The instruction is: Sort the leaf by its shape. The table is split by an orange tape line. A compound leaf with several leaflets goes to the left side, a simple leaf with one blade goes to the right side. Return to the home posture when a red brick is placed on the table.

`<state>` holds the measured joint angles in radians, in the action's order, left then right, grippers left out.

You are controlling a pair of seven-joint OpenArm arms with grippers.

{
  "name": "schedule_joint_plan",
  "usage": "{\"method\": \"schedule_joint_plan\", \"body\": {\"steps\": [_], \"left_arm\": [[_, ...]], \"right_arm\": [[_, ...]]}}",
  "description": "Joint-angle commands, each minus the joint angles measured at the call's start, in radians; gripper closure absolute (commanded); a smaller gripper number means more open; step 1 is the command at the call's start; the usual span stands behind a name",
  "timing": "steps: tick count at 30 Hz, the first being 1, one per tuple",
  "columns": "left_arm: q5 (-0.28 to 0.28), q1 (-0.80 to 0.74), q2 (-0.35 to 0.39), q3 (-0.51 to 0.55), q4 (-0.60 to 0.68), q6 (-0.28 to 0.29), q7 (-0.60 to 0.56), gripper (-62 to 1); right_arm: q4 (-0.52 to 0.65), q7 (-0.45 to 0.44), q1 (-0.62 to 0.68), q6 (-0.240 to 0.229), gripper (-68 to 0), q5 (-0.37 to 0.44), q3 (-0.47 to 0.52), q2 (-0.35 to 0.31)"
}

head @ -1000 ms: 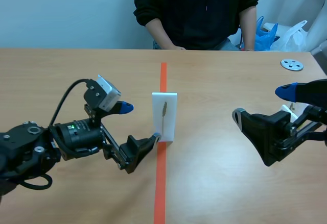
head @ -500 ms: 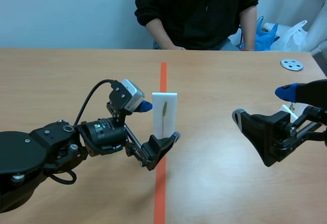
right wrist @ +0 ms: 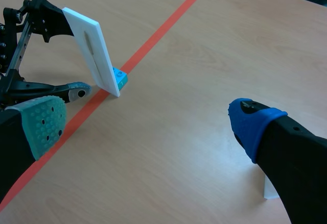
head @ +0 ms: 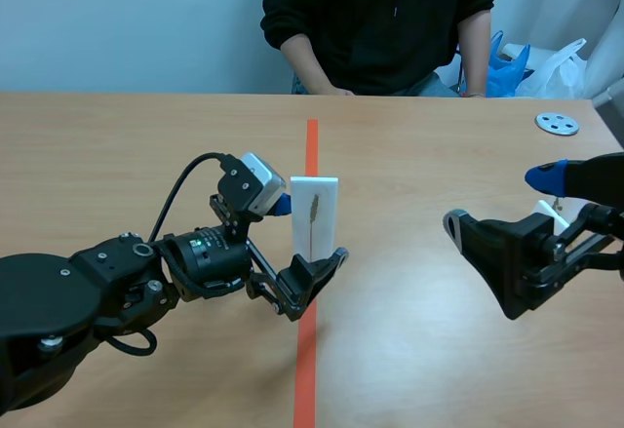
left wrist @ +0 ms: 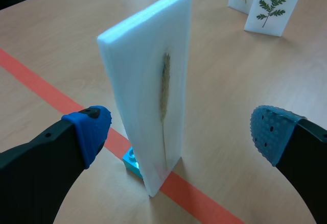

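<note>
Scene view: the card (head: 314, 215) stands upright on the bench (head: 117, 145), right on the line (head: 305, 369), with a single slim leaf (head: 313, 209) on its face. The left arm (head: 97, 291) is in on it, left jaws spread wide either side of the card, gripping nothing. The right arm (head: 526, 252) sits off to the right, right jaws wide open too, and empty. A person (head: 380, 19) sits across the bench.

Left wrist view: the card is between the blue pads (left wrist: 89, 129), gaps on both sides, no contact. There's a cyan block (left wrist: 132, 162) at its foot. Two more leaf cards (left wrist: 276, 4) stand well beyond.

Right wrist view: nothing between the open jaws. The card is well ahead on the line, flanked by the left arm's fingers (right wrist: 71, 90).
</note>
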<state>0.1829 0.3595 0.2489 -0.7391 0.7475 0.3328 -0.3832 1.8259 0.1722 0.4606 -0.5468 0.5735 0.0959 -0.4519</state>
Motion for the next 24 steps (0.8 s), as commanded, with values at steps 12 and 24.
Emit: {"method": "schedule_joint_plan", "body": {"steps": [12,24], "left_arm": [[0.023,0.01,-0.019,0.006,0.016,0.002,-0.041,-39.3],[0.023,0.01,-0.019,0.006,0.016,-0.002,-0.04,-5.1]], "right_arm": [[0.007,-0.009,-0.008,0.0,-67.9,0.014,0.01,-0.01],[0.007,-0.009,-0.008,0.0,-67.9,0.014,0.01,-0.01]]}}
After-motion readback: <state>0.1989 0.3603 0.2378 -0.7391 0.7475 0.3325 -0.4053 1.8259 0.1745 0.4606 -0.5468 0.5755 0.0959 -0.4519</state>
